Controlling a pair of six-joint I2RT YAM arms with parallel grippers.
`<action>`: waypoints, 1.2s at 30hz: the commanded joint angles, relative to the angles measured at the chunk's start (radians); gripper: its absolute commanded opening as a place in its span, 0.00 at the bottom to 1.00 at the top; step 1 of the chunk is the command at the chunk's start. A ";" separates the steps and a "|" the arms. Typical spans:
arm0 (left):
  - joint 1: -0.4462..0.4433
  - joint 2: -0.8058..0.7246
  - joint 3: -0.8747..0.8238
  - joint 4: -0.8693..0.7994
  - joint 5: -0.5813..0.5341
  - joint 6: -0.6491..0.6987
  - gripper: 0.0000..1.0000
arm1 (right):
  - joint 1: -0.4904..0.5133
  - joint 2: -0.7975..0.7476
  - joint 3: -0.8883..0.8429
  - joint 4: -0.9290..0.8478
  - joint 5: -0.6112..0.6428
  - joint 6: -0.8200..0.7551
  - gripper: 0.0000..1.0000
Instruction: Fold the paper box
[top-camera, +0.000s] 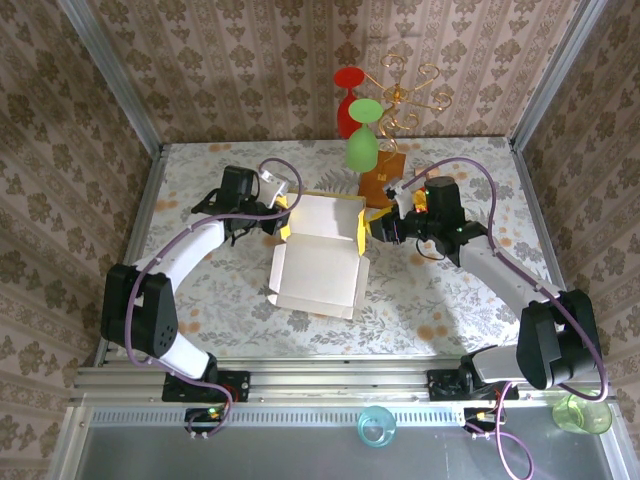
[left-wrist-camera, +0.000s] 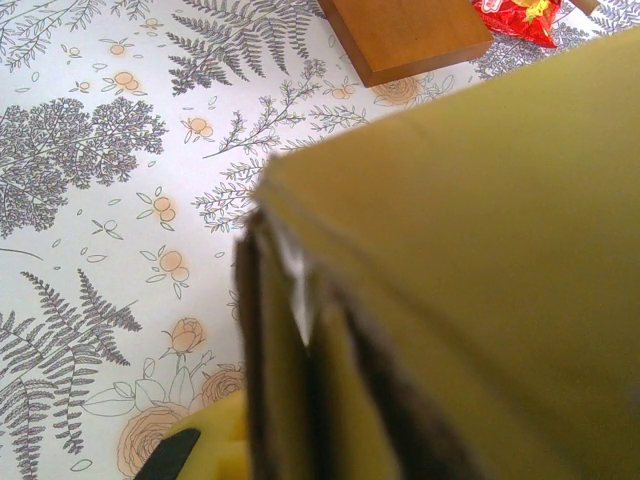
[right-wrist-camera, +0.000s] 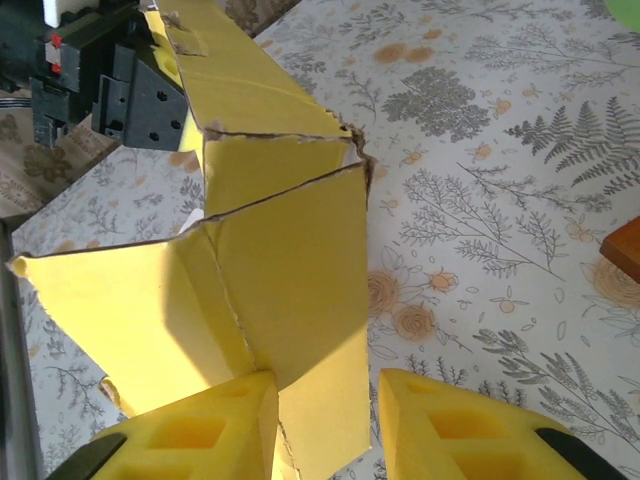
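Paper box (top-camera: 315, 265) half-formed just in front of wooden block (top-camera: 383, 180); left gripper (top-camera: 275, 218) clamped on its block-far wall, right gripper (right-wrist-camera: 328, 390) slack astride the block-side flap, so I'd expect springback or a torn crease if pushed.

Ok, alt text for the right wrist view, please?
A half-folded yellow paper box stands at left, one flap rising between the open yellow fingers of the right gripper. The left gripper holds its far end, above a floral table.
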 joint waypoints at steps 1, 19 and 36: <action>-0.007 0.000 0.025 0.006 0.021 0.017 0.00 | 0.015 0.021 0.042 -0.012 0.034 -0.034 0.35; -0.008 0.007 0.042 -0.011 0.000 0.013 0.00 | 0.060 0.005 0.084 -0.127 -0.010 -0.071 0.38; -0.018 0.009 0.051 -0.014 -0.005 0.022 0.00 | 0.054 0.003 0.093 -0.177 0.046 -0.127 0.30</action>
